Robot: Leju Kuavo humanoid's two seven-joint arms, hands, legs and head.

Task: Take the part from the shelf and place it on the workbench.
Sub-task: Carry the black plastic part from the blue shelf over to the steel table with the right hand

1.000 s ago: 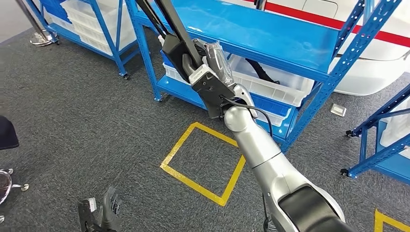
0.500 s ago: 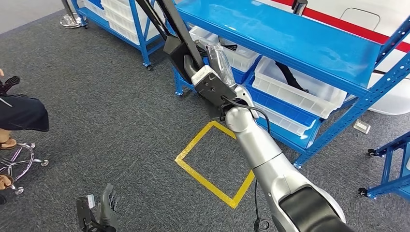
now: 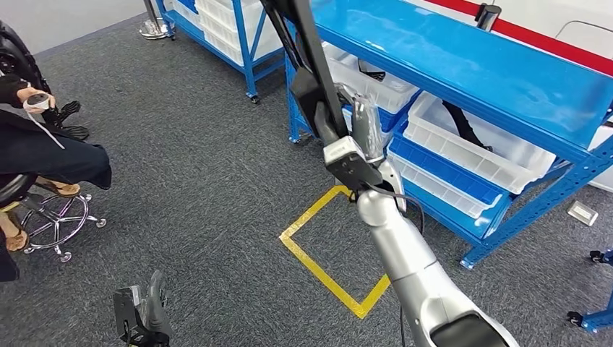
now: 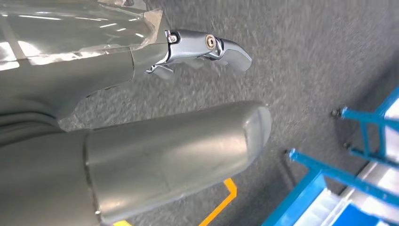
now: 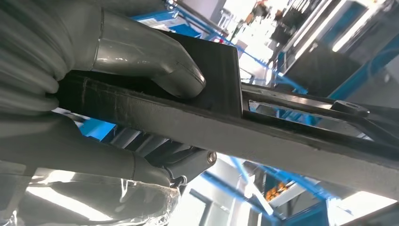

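Observation:
A long black part (image 3: 309, 72) with a flat block and thin bars rises from my right hand (image 3: 345, 141) toward the top of the head view, in front of the blue shelf (image 3: 463, 69). The hand grips it, wrapped partly in clear plastic. In the right wrist view the thumb (image 5: 146, 54) presses on the part (image 5: 244, 129) and darker fingers (image 5: 183, 162) curl under it. My left hand (image 3: 143, 318) hangs low over the grey carpet, holding nothing. The left wrist view has its thumb (image 4: 179, 150) and a finger (image 4: 207, 47) apart above the floor.
White bins (image 3: 473, 148) sit on the blue shelf's lower levels at the right. A yellow tape square (image 3: 318, 249) marks the carpet under my right arm. A seated person (image 3: 43, 148) on a wheeled stool (image 3: 54, 217) is at the left. A second blue rack (image 3: 231, 36) stands farther back.
The whole picture has shifted: the camera turned, sliding the shelf to the right and bringing the seated person into view. My right hand still grips the black part; the left hand still hangs.

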